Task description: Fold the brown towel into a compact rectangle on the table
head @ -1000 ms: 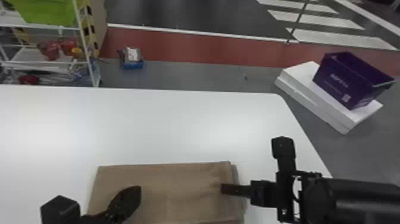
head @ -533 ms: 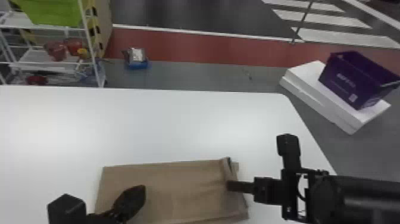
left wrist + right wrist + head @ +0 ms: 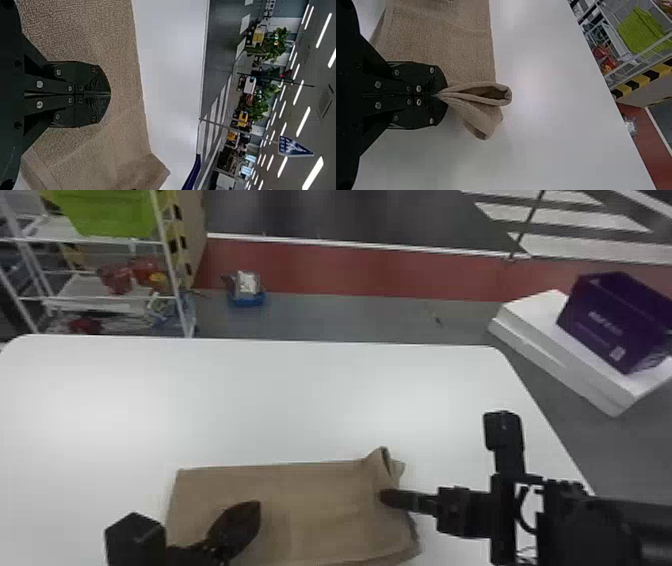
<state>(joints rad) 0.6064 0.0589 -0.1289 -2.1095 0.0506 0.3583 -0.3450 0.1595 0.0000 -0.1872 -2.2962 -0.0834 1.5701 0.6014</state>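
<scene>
In the head view, I have the brown towel [image 3: 320,500] flat at six o'clock on the white table [image 3: 300,400], squared up near me where I judge both arms can work it. My right gripper [image 3: 386,496] comes in from three o'clock and meets the towel's three o'clock edge; just beyond it, towards one o'clock, the cloth rises in a small peak [image 3: 379,460]. My left gripper [image 3: 256,506] lies over the eight-to-nine o'clock part, which I take as a way to steady the cloth while the other side is worked.

In the left wrist view, that claw's fingers [image 3: 97,81] are pressed together with no cloth between them. Whether they bear down on the towel or sit just above it, I can't tell.

In the right wrist view, the other claw is clenched on a gathered pinch of towel [image 3: 470,95], the edge bunching into a loop past the tips. That grip probably serves to carry the three o'clock end over towards nine. My worry is the bunching: carried as it is, it could leave a crooked, puckered corner.
</scene>
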